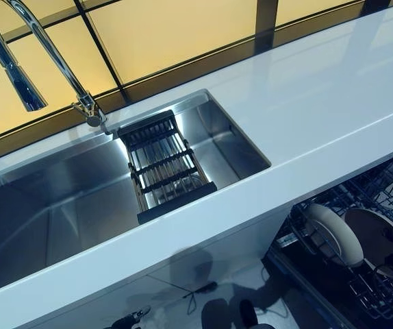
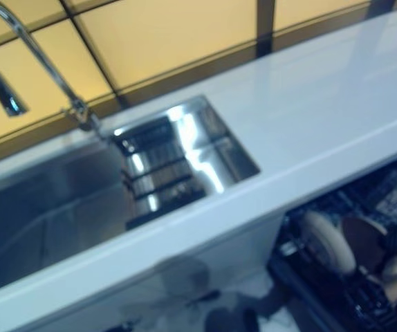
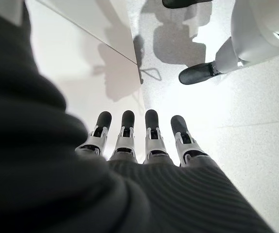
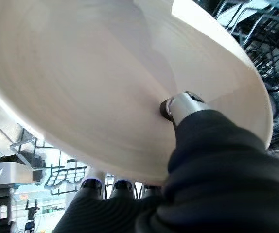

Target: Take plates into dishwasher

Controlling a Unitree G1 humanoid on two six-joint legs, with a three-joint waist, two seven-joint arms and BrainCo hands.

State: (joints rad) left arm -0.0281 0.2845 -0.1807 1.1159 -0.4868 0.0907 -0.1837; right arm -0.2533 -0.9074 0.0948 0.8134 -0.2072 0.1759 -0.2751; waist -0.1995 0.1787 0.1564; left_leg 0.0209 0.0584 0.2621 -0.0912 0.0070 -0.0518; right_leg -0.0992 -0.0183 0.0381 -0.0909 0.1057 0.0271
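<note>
White table (image 1: 320,103) carries a steel sink (image 1: 59,205) with a dark drain rack (image 1: 163,164) beneath a chrome faucet (image 1: 18,48); down at the right, the dishwasher rack (image 1: 381,199) stands open with a cream plate (image 1: 333,234) upright in it. Right hand (image 4: 181,109) is clamped on a second cream plate (image 4: 105,82) above the rack, thumb pressed on its face; left hand (image 3: 139,141) hangs over the floor, fingers straight and holding nothing.

left hand (image 3: 139,141) fingers straight, right hand (image 4: 188,109) pinching a plate (image 4: 105,82)
</note>
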